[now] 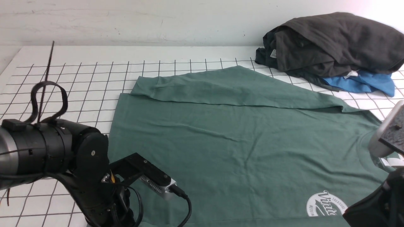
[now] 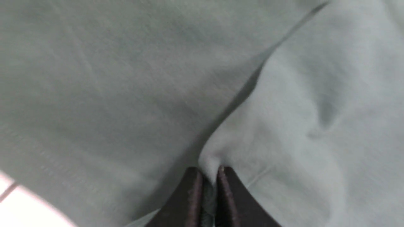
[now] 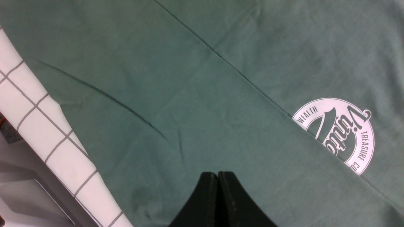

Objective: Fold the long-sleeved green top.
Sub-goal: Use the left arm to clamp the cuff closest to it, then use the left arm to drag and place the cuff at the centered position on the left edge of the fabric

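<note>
The left end effector pinches the green top; the right end effector is closed, empty

I count three garments on one gridded counter: one green long-sleeved top, one charcoal-grey garment and one bright blue garment. The top carries one round white logo. Of my own, two: left end effector and right end effector.
</note>
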Controlling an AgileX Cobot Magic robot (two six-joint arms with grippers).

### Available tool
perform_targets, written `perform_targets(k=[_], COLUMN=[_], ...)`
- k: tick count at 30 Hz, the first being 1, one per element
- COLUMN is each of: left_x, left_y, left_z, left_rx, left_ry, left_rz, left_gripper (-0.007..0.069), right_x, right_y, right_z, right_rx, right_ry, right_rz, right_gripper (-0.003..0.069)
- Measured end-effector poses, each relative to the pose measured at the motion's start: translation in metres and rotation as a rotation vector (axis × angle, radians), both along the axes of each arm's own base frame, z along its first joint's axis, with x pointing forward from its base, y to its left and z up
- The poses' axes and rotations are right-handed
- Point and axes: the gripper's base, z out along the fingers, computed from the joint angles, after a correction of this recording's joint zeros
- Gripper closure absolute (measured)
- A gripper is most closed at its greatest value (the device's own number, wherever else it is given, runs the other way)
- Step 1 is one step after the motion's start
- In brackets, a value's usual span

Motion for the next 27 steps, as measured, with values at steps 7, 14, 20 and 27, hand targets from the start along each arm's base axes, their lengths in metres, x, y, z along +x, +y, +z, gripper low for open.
perform_targets(k=[7, 14, 20, 27], left_x=[0.011, 0.038, 0.062, 0.096], left_y=[-0.006, -0.009, -0.009, -0.021], left_z=[0.042, 0.085, 0.116, 0.094], left_rx=[-0.032, 0.004, 0.073, 0.128], left_ry=[-0.052, -0.223, -0.368, -0.331], left_rz=[-0.020, -0.057, -0.041, -0.038], left_gripper=[0.0592, 0.0592, 0.0592, 0.0592], right_x=[0.001, 0.001, 0.001, 0.001], right_y=[0.000, 0.000, 0.000, 0.000], right_z=[0.000, 0.001, 0.001, 0.000], right_rx=[0.003, 0.005, 0.003, 0.001], right_ry=[-0.007, -0.013, -0.015, -0.016], right_rz=[-0.002, -0.004, -0.004, -0.004], right_gripper=[0.0673, 0.0673, 0.0673, 0.0673])
